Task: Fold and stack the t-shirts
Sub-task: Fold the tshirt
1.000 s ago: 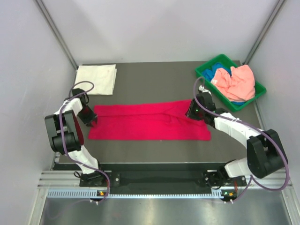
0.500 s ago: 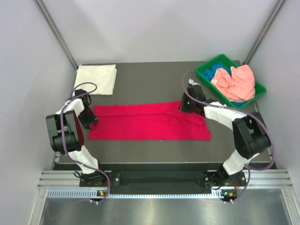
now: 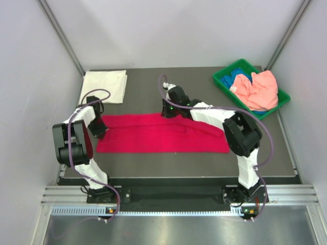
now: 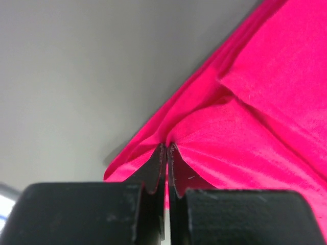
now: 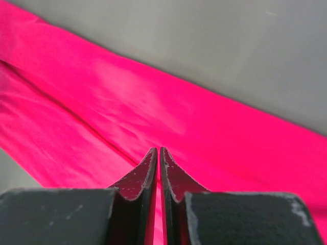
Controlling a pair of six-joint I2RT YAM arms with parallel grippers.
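The crimson-red t-shirt (image 3: 153, 133) lay as a long band on the table (image 3: 163, 163), the left gripper (image 4: 167, 148) clenched on a puckered pinch of its left end. The right gripper (image 5: 159, 150) sat at that shirt's far edge near the middle, jaws pressed almost together; whether they caught cloth could not be told. A folded white t-shirt (image 3: 106, 86) lay beyond the shirt's left end, a salmon-pink t-shirt (image 3: 258, 89) and a blue t-shirt (image 3: 236, 77) in a green bin (image 3: 223, 77) beyond its right.

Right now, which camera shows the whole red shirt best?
The top view: the red shirt lies there nearly whole, a long folded strip across the table. Each wrist view shows only a close patch of its cloth.
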